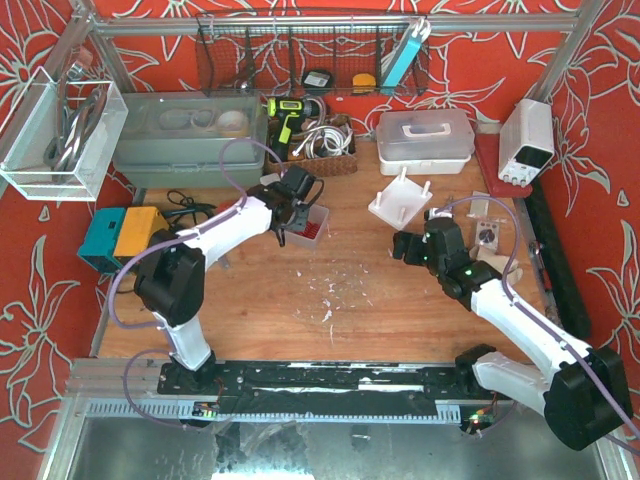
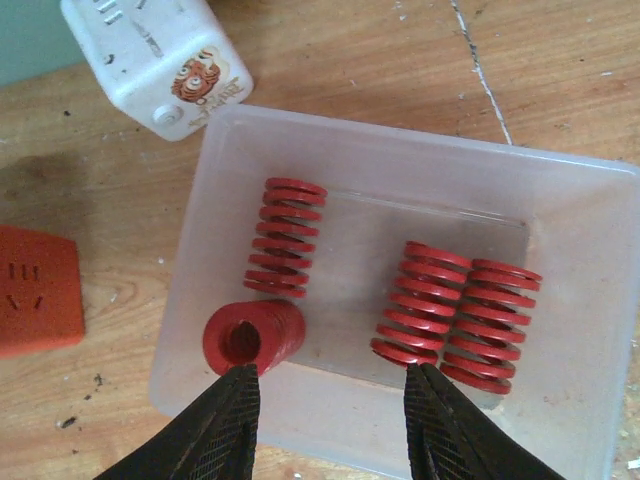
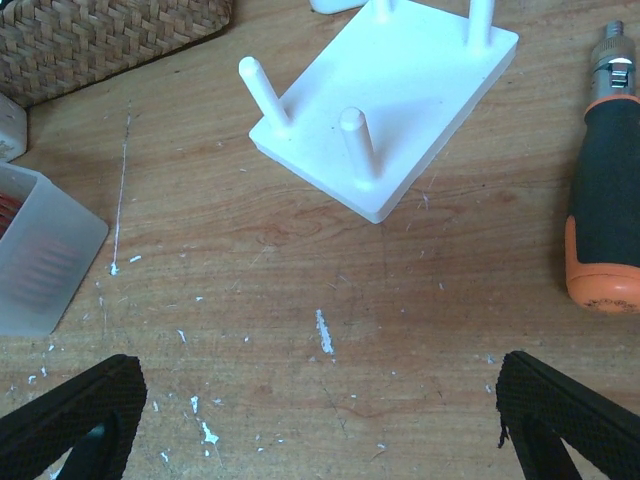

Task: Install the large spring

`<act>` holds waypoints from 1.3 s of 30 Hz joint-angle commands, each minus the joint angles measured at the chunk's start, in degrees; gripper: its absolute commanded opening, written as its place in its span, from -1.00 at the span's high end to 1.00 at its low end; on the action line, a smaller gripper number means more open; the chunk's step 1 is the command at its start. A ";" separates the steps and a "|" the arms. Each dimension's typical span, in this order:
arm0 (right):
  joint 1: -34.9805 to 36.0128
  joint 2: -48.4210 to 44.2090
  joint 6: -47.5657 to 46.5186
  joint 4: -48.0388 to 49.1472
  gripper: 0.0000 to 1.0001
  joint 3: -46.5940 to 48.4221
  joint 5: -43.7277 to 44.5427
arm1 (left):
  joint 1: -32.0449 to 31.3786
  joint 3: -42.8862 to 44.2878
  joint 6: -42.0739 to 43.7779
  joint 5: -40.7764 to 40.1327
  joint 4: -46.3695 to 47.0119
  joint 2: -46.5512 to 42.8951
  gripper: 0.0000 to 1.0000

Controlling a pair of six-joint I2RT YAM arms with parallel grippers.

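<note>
Several red coil springs lie in a translucent plastic bin (image 2: 560, 200); one spring (image 2: 255, 338) lies end-on by the near wall, the others (image 2: 285, 238) (image 2: 420, 305) lie on their sides. My left gripper (image 2: 330, 400) hovers over the bin's near wall, jaws apart with nothing between them. In the top view it (image 1: 295, 205) sits above the bin (image 1: 318, 232). A white base plate with upright pegs (image 3: 390, 90) rests tilted on the table (image 1: 400, 200). My right gripper (image 3: 320, 410) is open above bare wood, short of the plate.
An orange-and-black screwdriver (image 3: 605, 200) lies to the right of the plate. A wicker basket (image 3: 100, 40) and a white adapter (image 2: 160, 60) sit near the bin, with an orange block (image 2: 30, 290) to its left. A lidded clear box (image 1: 425, 135) and a power supply (image 1: 527, 140) stand at the back.
</note>
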 commanded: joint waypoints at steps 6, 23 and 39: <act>0.84 0.25 -0.65 0.00 -0.92 0.56 2.62 | 1.39 3.48 1.08 -1.92 -3.71 4.00 0.13; 1.02 0.32 -1.35 0.03 -0.91 0.61 3.69 | 1.86 8.06 1.28 -5.55 -9.22 9.99 0.13; 1.16 0.21 -1.69 0.22 -0.90 0.53 4.20 | 1.86 8.45 1.68 -5.13 -11.13 13.50 0.37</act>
